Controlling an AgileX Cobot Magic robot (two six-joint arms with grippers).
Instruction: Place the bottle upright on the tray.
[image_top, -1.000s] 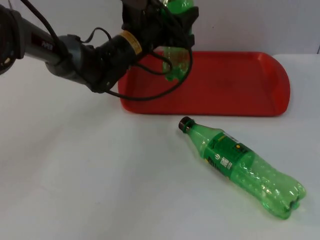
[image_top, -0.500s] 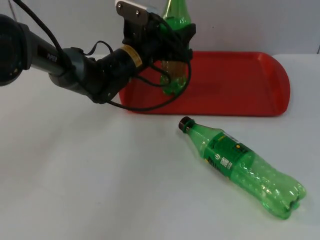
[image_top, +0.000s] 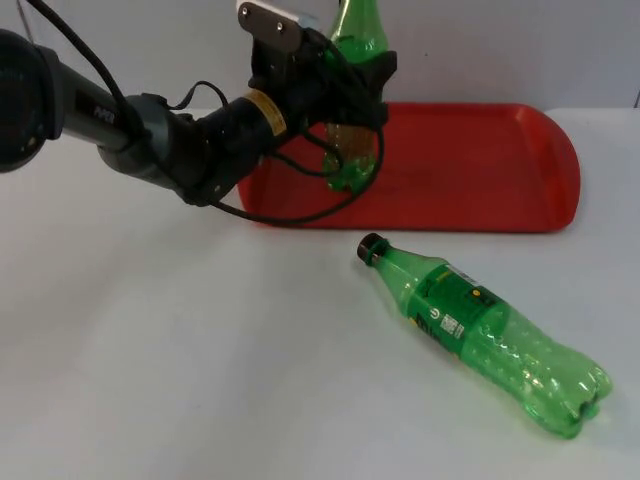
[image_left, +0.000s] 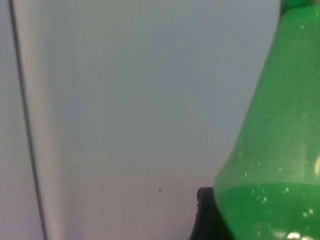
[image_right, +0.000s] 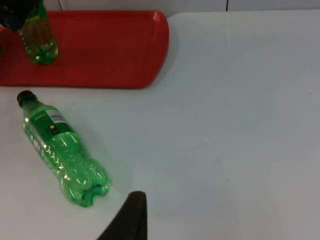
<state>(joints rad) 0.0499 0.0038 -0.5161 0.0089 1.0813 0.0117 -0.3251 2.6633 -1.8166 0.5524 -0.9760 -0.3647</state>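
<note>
A green plastic bottle (image_top: 350, 165) stands upright at the left end of the red tray (image_top: 470, 170), its base down on the tray floor. My left gripper (image_top: 350, 85) is shut on its upper body, with the neck (image_top: 357, 22) rising above the fingers. In the left wrist view the bottle's shoulder (image_left: 270, 150) is close against a black finger (image_left: 205, 210). The right wrist view shows this bottle (image_right: 37, 42) on the tray (image_right: 110, 50). A second green bottle (image_top: 480, 325) with a black cap lies on its side on the table. My right gripper (image_right: 131, 217) waits beyond that bottle's base (image_right: 82, 187).
The tray's middle and right parts (image_top: 500, 150) hold nothing. The lying bottle (image_right: 57, 147) rests just in front of the tray, cap toward it. White table (image_right: 235, 125) stretches open to the right, and the grey wall (image_left: 125, 100) stands behind the tray.
The left gripper lowered the held bottle from above the tray down to the tray floor; over the last half second it barely moved. The lying bottle stayed put.
</note>
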